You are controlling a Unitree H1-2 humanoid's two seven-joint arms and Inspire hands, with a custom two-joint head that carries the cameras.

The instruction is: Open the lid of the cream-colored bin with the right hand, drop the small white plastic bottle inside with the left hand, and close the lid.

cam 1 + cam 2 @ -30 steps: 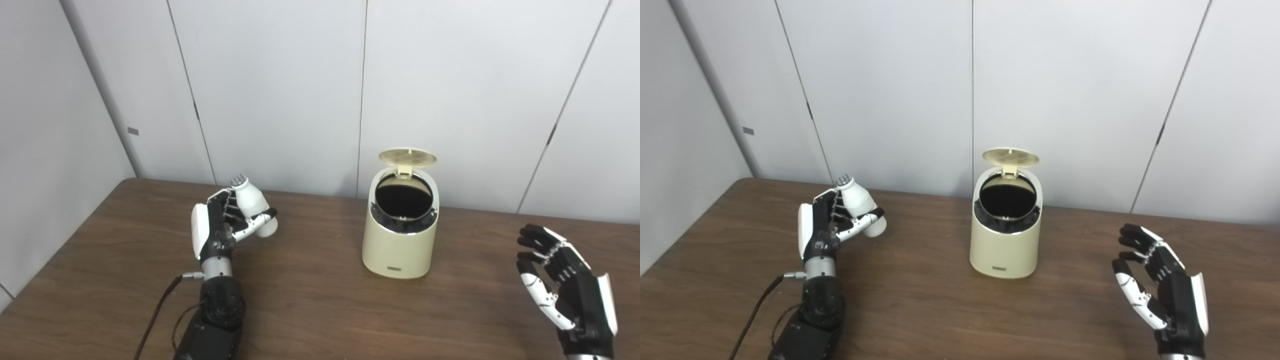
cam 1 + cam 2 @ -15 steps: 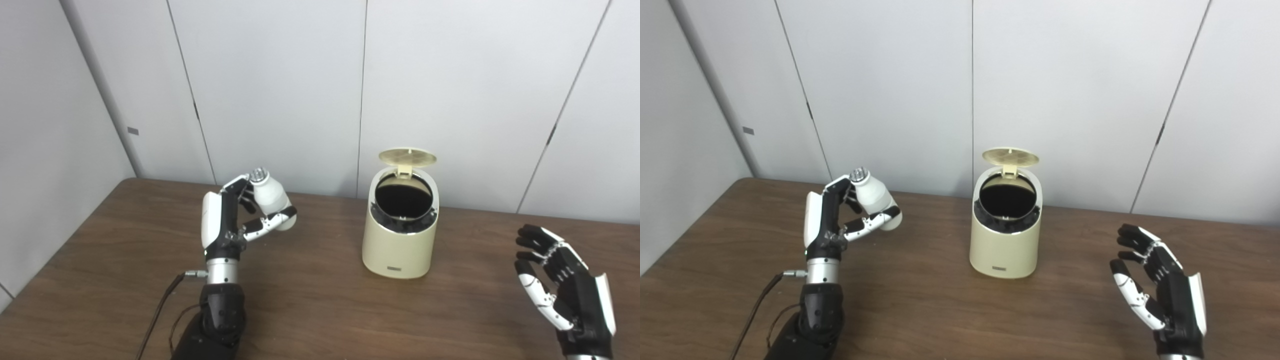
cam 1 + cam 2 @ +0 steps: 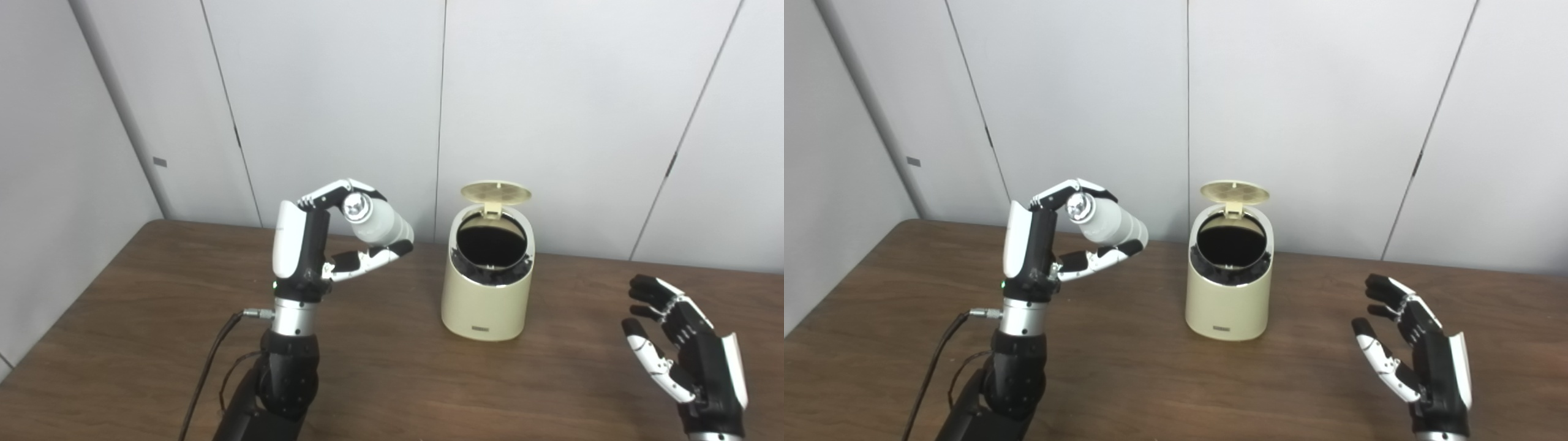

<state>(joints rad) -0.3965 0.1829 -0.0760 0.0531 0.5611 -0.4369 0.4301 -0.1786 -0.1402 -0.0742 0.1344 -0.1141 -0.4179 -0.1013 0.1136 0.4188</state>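
Note:
The cream-colored bin (image 3: 487, 300) stands on the brown table, its round lid (image 3: 495, 192) tipped up and back so the dark opening shows. My left hand (image 3: 306, 245) is raised well above the table, left of the bin, shut on the small white plastic bottle (image 3: 378, 222). The bottle lies tilted, its silver cap toward the camera and its base pointing toward the bin. My right hand (image 3: 686, 355) is open at the lower right, palm facing left, apart from the bin and holding nothing.
The brown wooden table (image 3: 392, 380) runs across the view, backed closely by grey wall panels (image 3: 551, 110). A black cable (image 3: 205, 373) trails from my left forearm down to the table's front edge.
My left hand has risen and moved right toward the bin with the bottle, which has tipped from upright to nearly level. The right hand barely shifted. The lid stays up.

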